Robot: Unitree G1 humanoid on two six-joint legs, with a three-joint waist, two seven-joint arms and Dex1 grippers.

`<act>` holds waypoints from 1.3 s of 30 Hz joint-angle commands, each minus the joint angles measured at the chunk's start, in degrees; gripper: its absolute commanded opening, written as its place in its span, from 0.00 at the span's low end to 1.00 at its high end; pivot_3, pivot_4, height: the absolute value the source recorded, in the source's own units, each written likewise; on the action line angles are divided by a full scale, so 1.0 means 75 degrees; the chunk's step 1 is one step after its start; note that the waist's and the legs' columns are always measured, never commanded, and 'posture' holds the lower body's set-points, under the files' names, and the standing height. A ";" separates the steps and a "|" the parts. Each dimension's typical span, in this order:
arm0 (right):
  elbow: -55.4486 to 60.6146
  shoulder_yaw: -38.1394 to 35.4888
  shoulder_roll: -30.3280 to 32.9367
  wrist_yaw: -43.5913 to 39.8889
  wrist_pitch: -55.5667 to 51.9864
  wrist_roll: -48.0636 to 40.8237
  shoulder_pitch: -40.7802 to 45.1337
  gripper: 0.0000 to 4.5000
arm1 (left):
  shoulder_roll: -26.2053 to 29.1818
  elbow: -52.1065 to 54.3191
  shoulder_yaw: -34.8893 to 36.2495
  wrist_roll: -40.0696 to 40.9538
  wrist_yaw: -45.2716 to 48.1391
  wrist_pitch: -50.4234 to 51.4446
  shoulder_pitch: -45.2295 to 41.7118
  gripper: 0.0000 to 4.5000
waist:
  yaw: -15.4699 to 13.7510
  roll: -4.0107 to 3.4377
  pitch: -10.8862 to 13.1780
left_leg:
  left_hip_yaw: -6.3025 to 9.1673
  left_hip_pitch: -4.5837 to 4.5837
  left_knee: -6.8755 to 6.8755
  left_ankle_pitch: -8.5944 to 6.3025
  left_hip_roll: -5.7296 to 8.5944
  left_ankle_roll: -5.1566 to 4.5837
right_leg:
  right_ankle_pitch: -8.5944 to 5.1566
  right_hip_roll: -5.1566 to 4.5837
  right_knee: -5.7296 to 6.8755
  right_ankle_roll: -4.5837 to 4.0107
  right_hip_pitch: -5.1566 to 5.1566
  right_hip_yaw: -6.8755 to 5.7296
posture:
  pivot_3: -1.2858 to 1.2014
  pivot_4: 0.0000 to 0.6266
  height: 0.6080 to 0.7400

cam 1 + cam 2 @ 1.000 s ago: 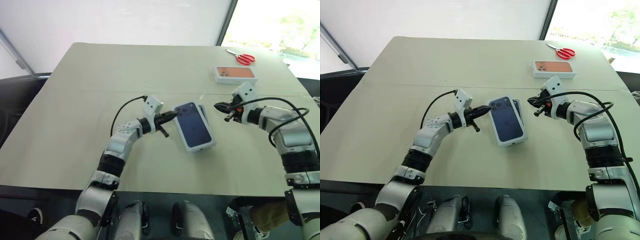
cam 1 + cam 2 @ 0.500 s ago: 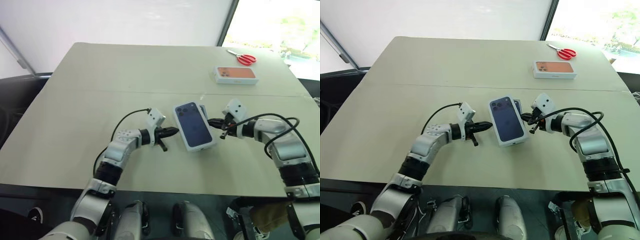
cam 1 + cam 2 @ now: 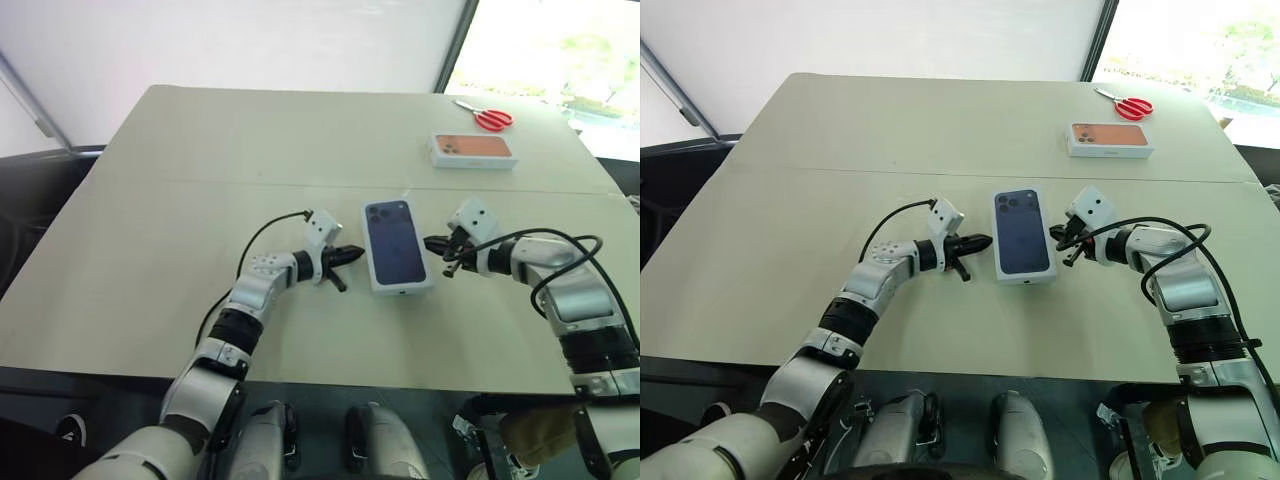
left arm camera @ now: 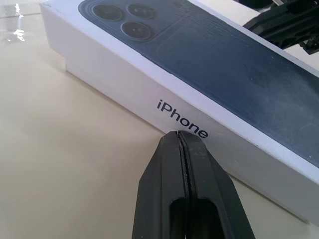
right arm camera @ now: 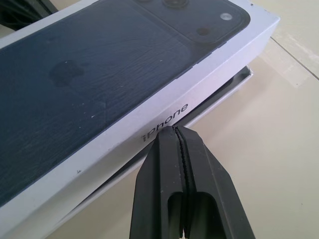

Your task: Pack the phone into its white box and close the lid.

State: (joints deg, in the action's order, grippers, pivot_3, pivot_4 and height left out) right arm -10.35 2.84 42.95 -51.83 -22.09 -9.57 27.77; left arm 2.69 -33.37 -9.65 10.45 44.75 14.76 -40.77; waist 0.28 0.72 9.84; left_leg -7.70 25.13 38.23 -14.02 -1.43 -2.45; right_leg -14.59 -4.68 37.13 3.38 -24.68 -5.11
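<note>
Lid (image 3: 397, 244), a shallow white cardboard cover printed with a dark blue phone picture, sits on the white box at centre of the left eye view, on the pale beige table (image 3: 150, 220). The left gripper (image 3: 352, 256), two black fingers pressed together, points at the lid's left long side; the right gripper (image 3: 432, 243), likewise shut on nothing, points at its right long side. A second white box with an orange phone picture (image 3: 473, 150) and red-handled scissors (image 3: 484, 116) lie well apart at the upper right.

Right eye view: the same arrangement, with the lid at centre, square to the frame, between both closed grippers.

Left wrist view: the closed black fingers (image 4: 187, 199) meet the lid's white side wall just below the printed "iPhone" wording. The side wall reaches nearly to the table, with only a thin step at the far corner.

Right wrist view: the closed fingers (image 5: 177, 186) rest against the opposite side wall. Below the lid's lower edge a thin white sheet with a dark-shadowed recess (image 5: 227, 87) juts out; whether it is the base's rim or a separate insert cannot be told.

The phone itself is hidden, presumably inside. Judged from these views, packing is done and the lid is on; what remains is squaring and fully seating it.
</note>
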 commanded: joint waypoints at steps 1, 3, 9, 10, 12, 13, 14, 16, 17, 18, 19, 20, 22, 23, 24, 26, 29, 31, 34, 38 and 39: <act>0.0052 -0.0144 -0.0033 0.0017 0.0227 0.0024 0.0089 0.01 | -0.0236 0.0028 -0.0083 -0.0089 0.0040 -0.0342 -0.0263 0.00 | 0.0005 0.0000 0.0000 | 0.0000 0.0000 0.0000 0.0001 0.0000 0.0001 | 0.0000 0.0000 0.0000 0.0000 0.0000 0.0000 | 0.52 0.24 1.00; 0.0037 -0.0156 -0.0051 0.0042 0.0242 0.0043 0.0093 0.01 | -0.0286 -0.0009 -0.0074 -0.0104 0.0030 -0.0366 -0.0295 0.00 | 0.0006 0.0000 0.0000 | 0.0000 0.0000 0.0000 0.0005 0.0000 0.0008 | 0.0000 0.0001 0.0000 0.0000 0.0000 -0.0001 | 0.52 0.24 1.00; 0.0032 -0.0059 -0.0055 0.0071 0.0330 0.0187 -0.0001 0.01 | -0.0276 -0.0141 0.0019 -0.0140 0.0037 -0.0362 -0.0316 0.00 | 0.0000 0.0000 0.0000 | 0.0000 0.0000 0.0001 0.0005 0.0001 0.0009 | 0.0000 0.0001 0.0001 0.0000 0.0000 -0.0001 | 0.52 0.24 1.00; 0.0022 -0.0026 -0.0042 0.0083 0.0400 0.0258 -0.0042 0.01 | -0.0278 -0.0122 0.0041 -0.0118 0.0031 -0.0303 -0.0295 0.00 | -0.0001 0.0000 0.0000 | 0.0000 0.0000 0.0001 0.0005 0.0001 0.0008 | 0.0000 0.0001 0.0001 0.0000 0.0000 -0.0001 | 0.52 0.24 1.00; 0.0013 -0.0016 -0.0020 0.0063 0.0448 0.0307 -0.0098 0.01 | -0.0208 -0.0047 -0.0020 -0.0196 0.0069 -0.0390 -0.0235 0.00 | -0.0001 0.0000 0.0000 | 0.0000 0.0000 0.0001 0.0006 0.0001 0.0009 | 0.0000 0.0001 0.0002 0.0000 0.0000 -0.0001 | 0.52 0.24 1.00; -0.0008 -0.0030 0.0004 0.0076 0.0472 0.0343 -0.0090 0.01 | -0.0172 -0.0006 0.0003 -0.0187 0.0064 -0.0361 -0.0226 0.00 | 0.0001 0.0000 0.0000 | 0.0000 0.0000 0.0001 0.0006 0.0001 0.0010 | 0.0000 0.0001 0.0002 0.0001 0.0000 -0.0001 | 0.52 0.24 1.00; -0.0044 -0.0041 0.0037 0.0088 0.0533 0.0392 -0.0070 0.01 | -0.0145 0.0024 0.0065 -0.0148 0.0041 -0.0318 -0.0240 0.00 | 0.0004 0.0000 0.0000 | 0.0000 0.0000 0.0001 0.0008 0.0001 0.0014 | 0.0000 0.0001 0.0002 0.0001 0.0000 -0.0001 | 0.52 0.24 1.00; -0.0195 -0.0088 0.0118 0.0101 0.0591 0.0468 0.0033 0.01 | -0.0102 0.0117 0.0260 0.0001 -0.0018 -0.0218 -0.0320 0.00 | 0.0014 0.0000 0.0000 | 0.0000 0.0000 0.0001 0.0010 0.0001 0.0016 | 0.0000 0.0002 0.0002 0.0001 0.0000 -0.0001 | 0.52 0.24 1.00; -0.0289 -0.0110 0.0159 0.0130 0.0693 0.0531 0.0093 0.01 | -0.0075 0.0160 0.0328 0.0046 -0.0048 -0.0180 -0.0361 0.00 | 0.0019 0.0000 0.0000 | 0.0000 0.0000 0.0001 0.0010 0.0001 0.0016 | 0.0000 0.0002 0.0003 0.0001 0.0000 -0.0001 | 0.52 0.24 1.00; -0.0389 -0.0136 0.0202 0.0158 0.0815 0.0594 0.0168 0.01 | -0.0032 0.0207 0.0360 0.0046 -0.0057 -0.0197 -0.0400 0.00 | 0.0022 0.0000 0.0000 | 0.0000 0.0000 0.0001 0.0010 0.0001 0.0017 | 0.0000 0.0002 0.0003 0.0001 0.0000 -0.0001 | 0.52 0.24 1.00; -0.0473 -0.0161 0.0227 0.0185 0.0885 0.0641 0.0233 0.01 | -0.0001 0.0249 0.0387 0.0043 -0.0056 -0.0197 -0.0429 0.00 | 0.0018 0.0000 0.0000 | 0.0000 0.0000 0.0001 0.0011 0.0001 0.0017 | 0.0000 0.0003 0.0003 0.0001 0.0000 -0.0001 | 0.52 0.24 1.00; -0.0550 -0.0189 0.0241 0.0228 0.0919 0.0675 0.0314 0.01 | 0.0012 0.0280 0.0447 0.0081 -0.0059 -0.0165 -0.0473 0.00 | 0.0021 0.0000 0.0000 | 0.0000 0.0000 0.0001 0.0011 0.0001 0.0018 | 0.0000 0.0003 0.0004 0.0001 0.0000 -0.0002 | 0.52 0.24 1.00; -0.0779 -0.0319 0.0197 0.0436 0.1034 0.0699 0.0609 0.01 | 0.0036 0.0267 0.0624 0.0171 -0.0142 -0.0165 -0.0661 0.00 | 0.0037 0.0000 0.0000 | 0.0000 0.0000 0.0001 0.0012 0.0001 0.0019 | 0.0000 0.0004 0.0004 0.0001 0.0000 -0.0002 | 0.52 0.24 1.00; -0.0894 -0.0437 0.0117 0.0587 0.1032 0.0625 0.0813 0.01 | 0.0044 0.0210 0.0708 0.0200 -0.0213 -0.0223 -0.0794 0.00 | 0.0039 0.0000 0.0000 | 0.0000 0.0000 0.0002 0.0012 0.0001 0.0019 | 0.0000 0.0004 0.0006 0.0001 0.0000 -0.0002 | 0.52 0.24 1.00; -0.0973 -0.0515 0.0060 0.0683 0.1030 0.0567 0.0946 0.01 | 0.0046 0.0168 0.0760 0.0207 -0.0260 -0.0268 -0.0879 0.00 | 0.0043 0.0001 0.0001 | 0.0000 -0.0002 0.0002 0.0012 0.0000 0.0020 | 0.0000 0.0005 0.0007 0.0001 0.0000 -0.0002 | 0.52 0.24 1.00; -0.1052 -0.0643 -0.0111 0.0792 0.1048 0.0404 0.1226 0.01 | -0.0003 -0.0073 0.0894 0.0223 -0.0354 -0.0414 -0.1148 0.00 | 0.0039 0.0000 0.0000 | -0.0001 -0.0002 0.0001 0.0014 0.0000 0.0022 | 0.0000 0.0007 0.0008 0.0001 0.0000 -0.0002 | 0.52 0.24 1.00; -0.1021 -0.0807 -0.0488 0.0767 0.0763 0.0036 0.1507 0.01 | -0.0132 -0.0730 0.1006 0.0120 -0.0527 -0.0719 -0.1605 0.00 | 0.0041 0.0000 0.0000 | -0.0001 -0.0004 0.0001 0.0015 0.0000 0.0024 | 0.0001 0.0011 0.0009 0.0002 0.0002 -0.0002 | 0.52 0.24 1.00; -0.1150 -0.0599 -0.0633 0.0837 0.0932 0.0251 0.1502 0.01 | -0.0312 -0.1299 0.1041 0.0044 -0.0660 -0.1000 -0.1878 0.00 | 0.0021 0.0000 0.0000 | -0.0002 -0.0004 0.0002 0.0016 0.0000 0.0023 | 0.0001 0.0013 0.0009 0.0003 0.0004 -0.0003 | 0.52 0.24 1.00; -0.1564 -0.0214 -0.0815 0.1006 0.1325 0.0695 0.1486 0.01 | -0.0537 -0.2219 0.0838 -0.0343 -0.0927 -0.1610 -0.2118 0.00 | -0.0006 0.0000 0.0000 | -0.0002 -0.0004 0.0003 0.0015 0.0006 0.0022 | 0.0003 0.0011 0.0006 0.0008 0.0008 -0.0006 | 0.52 0.24 1.00; -0.2194 0.0168 -0.1079 0.1299 0.1403 0.1153 0.1528 0.01 | -0.0768 -0.3059 0.0621 -0.0732 -0.1003 -0.1808 -0.2246 0.00 | 0.0028 0.0001 0.0000 | -0.0003 -0.0004 0.0004 0.0015 0.0008 0.0021 | 0.0004 0.0010 0.0008 0.0011 0.0008 -0.0006 | 0.52 0.24 1.00; -0.2185 0.0336 -0.1053 0.1202 0.1477 0.1292 0.1418 0.01 | -0.0754 -0.3231 0.0312 -0.1065 -0.0961 -0.1781 -0.2189 0.00 | 0.0030 0.0001 0.0000 | -0.0003 -0.0004 0.0004 0.0016 0.0008 0.0021 | 0.0004 0.0011 0.0008 0.0011 0.0008 -0.0006 | 0.52 0.24 1.00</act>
State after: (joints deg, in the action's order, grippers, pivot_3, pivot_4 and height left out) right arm -26.92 4.56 34.65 -42.62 -11.95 -1.28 38.47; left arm -2.78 -56.55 -4.67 5.47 37.49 2.29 -56.19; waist 0.50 0.72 9.84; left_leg -7.72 25.09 38.25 -13.90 -1.37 -2.29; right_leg -14.56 -4.59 37.19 3.46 -24.63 -5.16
